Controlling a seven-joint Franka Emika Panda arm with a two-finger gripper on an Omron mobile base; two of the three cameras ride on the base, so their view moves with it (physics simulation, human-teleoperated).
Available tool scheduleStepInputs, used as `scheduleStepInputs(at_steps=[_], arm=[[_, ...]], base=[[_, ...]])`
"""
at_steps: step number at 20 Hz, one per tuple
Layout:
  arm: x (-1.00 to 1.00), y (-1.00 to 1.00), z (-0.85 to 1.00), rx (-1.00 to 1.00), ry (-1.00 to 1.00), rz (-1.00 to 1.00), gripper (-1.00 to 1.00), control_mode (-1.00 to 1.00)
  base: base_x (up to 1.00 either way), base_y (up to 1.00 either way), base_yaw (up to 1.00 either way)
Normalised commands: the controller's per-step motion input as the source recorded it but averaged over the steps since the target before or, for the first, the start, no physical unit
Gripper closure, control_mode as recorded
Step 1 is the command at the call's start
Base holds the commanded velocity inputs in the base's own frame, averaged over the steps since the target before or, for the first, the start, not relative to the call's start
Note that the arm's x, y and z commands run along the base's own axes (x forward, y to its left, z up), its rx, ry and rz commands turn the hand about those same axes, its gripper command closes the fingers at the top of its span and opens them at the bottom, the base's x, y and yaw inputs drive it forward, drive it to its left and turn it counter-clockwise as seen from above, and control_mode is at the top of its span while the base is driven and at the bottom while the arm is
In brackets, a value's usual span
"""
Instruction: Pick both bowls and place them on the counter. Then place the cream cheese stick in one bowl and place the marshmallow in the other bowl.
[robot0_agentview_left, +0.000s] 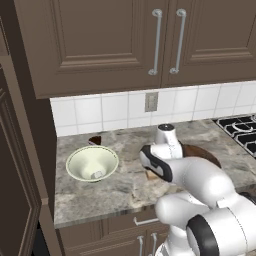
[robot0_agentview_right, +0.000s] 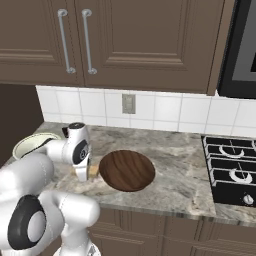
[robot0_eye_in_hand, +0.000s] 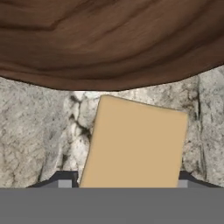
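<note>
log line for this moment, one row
phase: reaching for cream cheese stick | gripper: open, astride stick, on counter | marshmallow: in cream bowl | wooden bowl: empty

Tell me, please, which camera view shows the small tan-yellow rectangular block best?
The hand view: the small tan-yellow rectangular block lies large and unobstructed on the counter. The right base view shows a sliver beside the arm; the left base view a shadowed bit.

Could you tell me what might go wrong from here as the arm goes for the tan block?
1. The stick lies right beside the wooden bowl; the descending tool could clip the rim and shift the bowl.
2. The open fingertips flank the stick closely, so a slight offset may push it along the counter rather than grip it.
3. The marshmallow already sits in the cream bowl; the stick belongs in the wooden one.
</note>
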Motion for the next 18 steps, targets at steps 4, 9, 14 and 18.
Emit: scheduleStepInputs(at_steps=[4, 9, 14, 18], arm=[[0.0, -0.38, 0.35, 0.0, 0.01, -0.14, 1.0, -1.0], [0.0, -0.28, 0.05, 0.0, 0.04, -0.14, 1.0, -1.0], [0.0, -0.06, 0.07, 0.0, 0.03, -0.08, 1.0, -1.0], [0.0, -0.04, 0.28, 0.0, 0.03, -0.08, 1.0, -1.0]], base=[[0.0, 0.0, 0.0], [0.0, 0.0, 0.0], [0.0, 0.0, 0.0], [0.0, 0.0, 0.0]])
